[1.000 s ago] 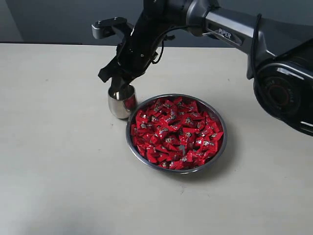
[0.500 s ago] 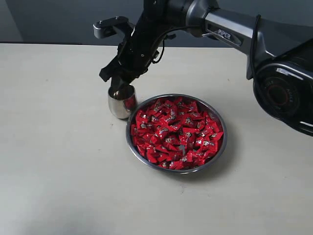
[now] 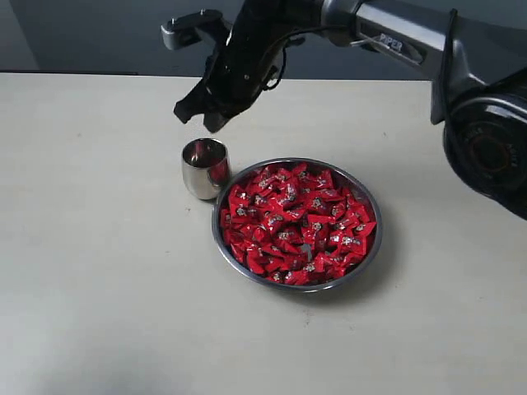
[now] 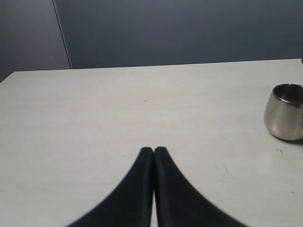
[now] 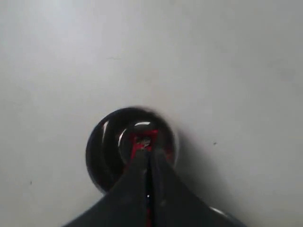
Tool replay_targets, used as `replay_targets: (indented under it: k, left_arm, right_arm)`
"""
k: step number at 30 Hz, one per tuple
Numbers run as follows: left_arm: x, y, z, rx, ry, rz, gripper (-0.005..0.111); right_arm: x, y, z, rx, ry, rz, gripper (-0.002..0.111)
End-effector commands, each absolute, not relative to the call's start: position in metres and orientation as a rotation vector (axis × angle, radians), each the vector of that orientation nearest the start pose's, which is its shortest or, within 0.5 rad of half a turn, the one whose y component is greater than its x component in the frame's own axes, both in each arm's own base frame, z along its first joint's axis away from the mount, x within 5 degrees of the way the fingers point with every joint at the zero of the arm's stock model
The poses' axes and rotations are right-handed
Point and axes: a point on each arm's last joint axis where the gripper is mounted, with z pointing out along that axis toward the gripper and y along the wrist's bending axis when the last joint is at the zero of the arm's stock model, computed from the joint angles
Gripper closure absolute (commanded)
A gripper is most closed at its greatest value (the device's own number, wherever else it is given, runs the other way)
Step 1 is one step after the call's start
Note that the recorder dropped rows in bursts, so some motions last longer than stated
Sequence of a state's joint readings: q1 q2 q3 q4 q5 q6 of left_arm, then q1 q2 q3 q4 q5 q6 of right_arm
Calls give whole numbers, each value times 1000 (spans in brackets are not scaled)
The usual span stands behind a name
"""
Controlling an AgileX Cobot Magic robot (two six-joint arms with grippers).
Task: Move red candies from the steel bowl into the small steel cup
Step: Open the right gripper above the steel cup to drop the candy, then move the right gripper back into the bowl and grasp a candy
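Fingers [image 3: 186, 109] (right arm's, closed) have risen above the small steel cup [image 3: 205, 169].

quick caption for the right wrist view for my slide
Shut right pincer hovers over the steel cup, red candy visible inside, on a pale table

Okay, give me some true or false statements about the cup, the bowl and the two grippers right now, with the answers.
1. The small polished steel cup stands upright beside the wide shallow steel bowl. True.
2. The bowl is empty. False: it is heaped with red-wrapped candies.
3. The right gripper hangs above the cup, shut. True.
4. The left gripper grips the cup. False: it is shut on nothing, away from the cup.
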State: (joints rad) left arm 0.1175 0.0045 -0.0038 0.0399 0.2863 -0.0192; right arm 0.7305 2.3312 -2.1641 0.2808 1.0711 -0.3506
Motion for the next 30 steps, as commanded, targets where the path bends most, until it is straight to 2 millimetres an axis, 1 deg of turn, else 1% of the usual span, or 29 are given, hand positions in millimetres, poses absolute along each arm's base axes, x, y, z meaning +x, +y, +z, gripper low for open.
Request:
replay_targets:
  k: [1, 2, 5, 8, 9, 12, 16, 19, 23, 25, 27, 30]
  left_arm:
    - [54, 7, 187, -97, 1766, 107, 106]
    - [54, 7, 187, -97, 1766, 107, 106]
    - [54, 7, 187, -97, 1766, 107, 106]
    - [54, 7, 187, -97, 1766, 107, 106]
    - [54, 7, 187, -97, 1766, 107, 106]
    - [54, 7, 187, -97, 1766, 107, 106]
    - [54, 7, 187, -97, 1766, 107, 106]
    - [54, 7, 187, -97, 1766, 107, 106]
    - [54, 7, 187, -97, 1766, 107, 106]
    - [54, 7, 187, -97, 1766, 107, 106]
    - [54, 7, 187, -97, 1766, 107, 106]
    - [54, 7, 187, -97, 1766, 107, 106]
  right_arm:
    - [376, 342, 280, -1110, 2280, 542, 109]
    - [376, 338, 287, -1091, 2271, 557, 109]
    - [375, 328, 295, -1073, 2266, 545, 109]
    - [373, 314, 290, -1033, 2271, 519, 109]
    - [372, 308, 291, -1011, 2260, 506, 109]
    - [363, 291, 286, -941, 2240, 486, 109]
    - [344, 261, 270, -892, 2258, 438, 109]
    - [331, 233, 259, -840, 2292, 406, 109]
    - [316, 197, 244, -774, 2355, 363, 109]
    - [311, 183, 235, -766, 2406, 342, 109]
    - [304, 172, 223, -792, 2476, 326, 109]
    - [296, 168, 210, -857, 2553, 312, 109]
